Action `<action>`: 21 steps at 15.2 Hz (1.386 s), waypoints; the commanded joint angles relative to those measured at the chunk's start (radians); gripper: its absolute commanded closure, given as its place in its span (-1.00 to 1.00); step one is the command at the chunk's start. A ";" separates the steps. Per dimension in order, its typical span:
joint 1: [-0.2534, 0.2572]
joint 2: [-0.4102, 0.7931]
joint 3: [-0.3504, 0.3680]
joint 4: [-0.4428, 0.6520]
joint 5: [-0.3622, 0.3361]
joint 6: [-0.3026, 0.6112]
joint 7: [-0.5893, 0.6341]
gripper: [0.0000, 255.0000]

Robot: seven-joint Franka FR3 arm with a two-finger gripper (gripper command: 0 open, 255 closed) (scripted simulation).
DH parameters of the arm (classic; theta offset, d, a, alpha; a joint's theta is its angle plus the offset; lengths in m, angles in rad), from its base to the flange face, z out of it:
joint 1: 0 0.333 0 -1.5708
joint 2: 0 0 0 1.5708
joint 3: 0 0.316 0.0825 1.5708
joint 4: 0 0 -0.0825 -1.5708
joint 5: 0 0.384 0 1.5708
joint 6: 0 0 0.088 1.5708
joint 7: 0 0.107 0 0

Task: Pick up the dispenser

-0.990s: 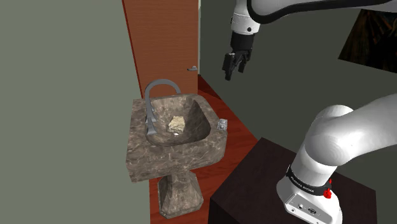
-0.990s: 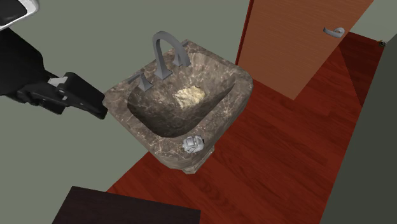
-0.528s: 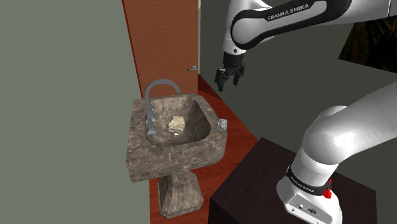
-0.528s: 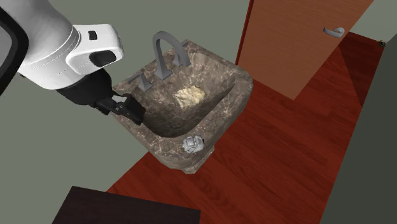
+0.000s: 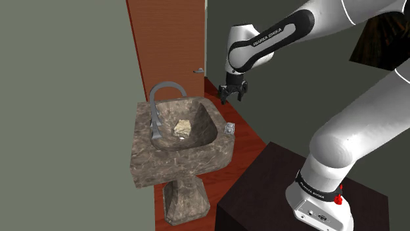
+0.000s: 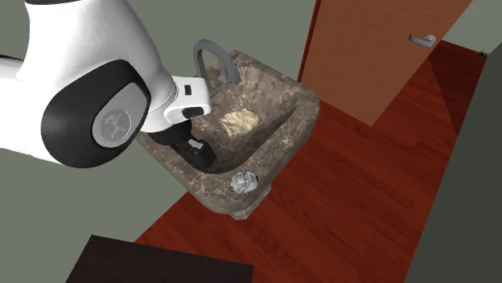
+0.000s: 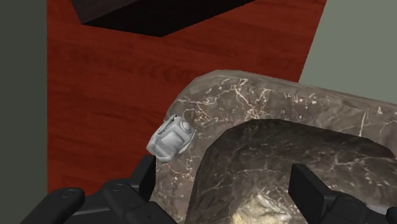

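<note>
From the wrist, 2 fingers (image 7: 310,186) wide apart, empty — grey dispenser (image 7: 170,139) on the sink (image 7: 254,95) rim.

The sink (image 5: 141,161) is showing dark brown marbling with pale veins. The dispenser (image 7: 170,139) is gleaming silver-grey, the faucet (image 5: 161,92) plain grey. The floor (image 6: 362,201) is glowing red-brown, the door (image 5: 167,39) orange-brown, the walls (image 5: 66,98) grey-green. The gripper (image 5: 232,98) is showing black, the arm (image 5: 355,131) white.
</note>
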 commanded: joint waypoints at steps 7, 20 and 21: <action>-0.064 0.293 -0.034 0.040 0.001 0.225 0.125 -1.00; -0.116 0.666 -0.078 0.151 0.062 0.453 0.220 -1.00; -0.116 0.679 -0.078 0.153 0.063 0.465 0.220 -1.00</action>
